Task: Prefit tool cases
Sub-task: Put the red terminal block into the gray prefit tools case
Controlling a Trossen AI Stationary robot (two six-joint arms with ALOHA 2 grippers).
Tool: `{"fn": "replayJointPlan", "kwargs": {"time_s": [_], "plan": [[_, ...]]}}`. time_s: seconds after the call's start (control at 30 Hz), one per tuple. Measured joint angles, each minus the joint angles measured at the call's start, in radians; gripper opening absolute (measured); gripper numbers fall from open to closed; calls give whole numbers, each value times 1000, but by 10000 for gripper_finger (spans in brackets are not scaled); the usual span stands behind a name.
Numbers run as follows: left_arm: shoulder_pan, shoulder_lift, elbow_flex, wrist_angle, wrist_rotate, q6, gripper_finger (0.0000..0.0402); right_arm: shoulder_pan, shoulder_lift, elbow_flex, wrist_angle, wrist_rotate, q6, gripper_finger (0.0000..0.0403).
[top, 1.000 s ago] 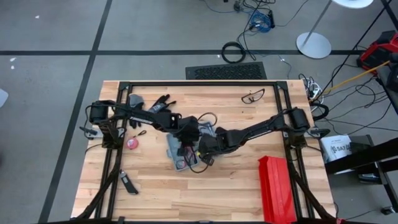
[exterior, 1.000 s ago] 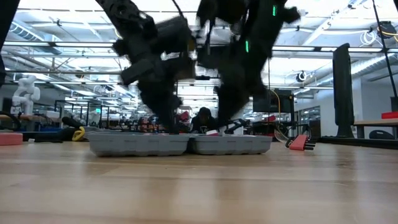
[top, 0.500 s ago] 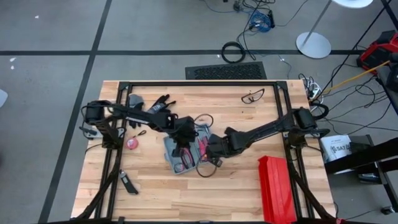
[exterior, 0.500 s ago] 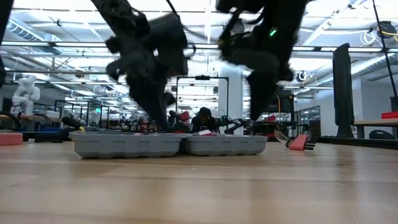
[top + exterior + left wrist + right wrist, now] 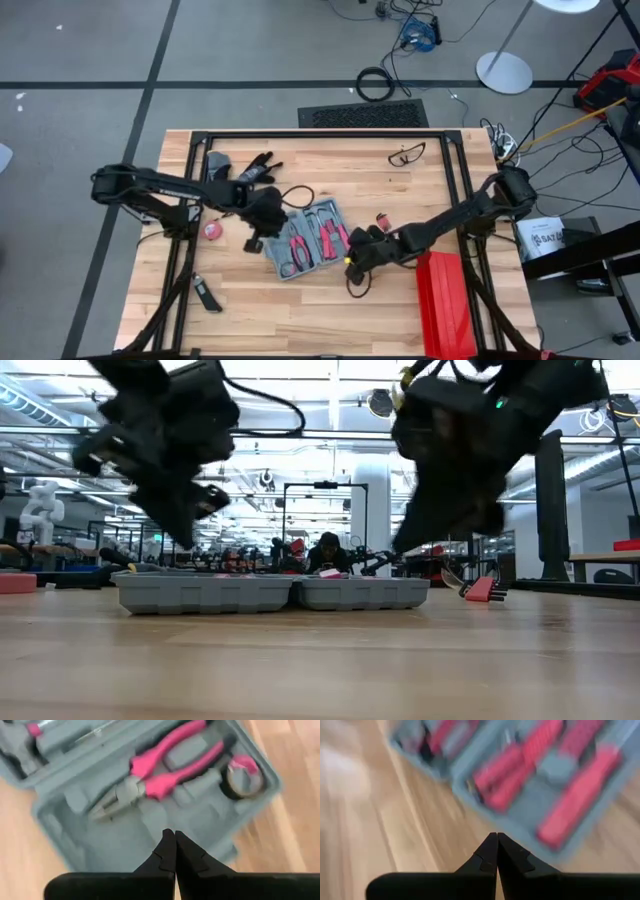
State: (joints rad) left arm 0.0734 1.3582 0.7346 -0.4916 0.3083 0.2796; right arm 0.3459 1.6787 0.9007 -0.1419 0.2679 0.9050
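Two claws flank the tool case [image 5: 305,238], which lies open mid-bench, likely so its slots can take tools. Nearer, the right claw [image 5: 352,272] is clenched empty; farther back, the left claw [image 5: 254,240] likewise.

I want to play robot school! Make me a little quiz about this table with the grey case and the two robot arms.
1. True or false: the tool case lies open on the table.
2. What colour are the handles of the pliers in the case? A green, B pink, C yellow.
3. Fill in: the long red box lies nearest the ____ arm's side of the table.

Hints: the left tool and the right tool are both shut and hold nothing. Each hangs beside the case, the left one at the case's left edge, the right one at its right edge.

Key: 1 true. 2 B. 3 right.
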Motion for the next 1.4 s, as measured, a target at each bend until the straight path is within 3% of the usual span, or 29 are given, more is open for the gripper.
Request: {"fn": "replayJointPlan", "kwargs": {"time_s": [0.13, 0.27, 0.63, 1.17, 1.4], "plan": [[-19, 18, -87, 337, 0, -56, 0, -43, 14, -42, 123, 31, -70, 0], [-26, 52, -93, 530, -3, -93, 0, -85, 50, -42, 148, 58, -134, 0], [-32, 225, -94, 629, 47, -168, 0, -131, 116, -40, 296, 25, -230, 0], [-11, 322, -92, 760, 129, -198, 0, -130, 202, 21, 408, -16, -278, 0], [-10, 322, -92, 763, 150, -221, 0, -128, 193, 115, 240, -28, -315, 0]]}}
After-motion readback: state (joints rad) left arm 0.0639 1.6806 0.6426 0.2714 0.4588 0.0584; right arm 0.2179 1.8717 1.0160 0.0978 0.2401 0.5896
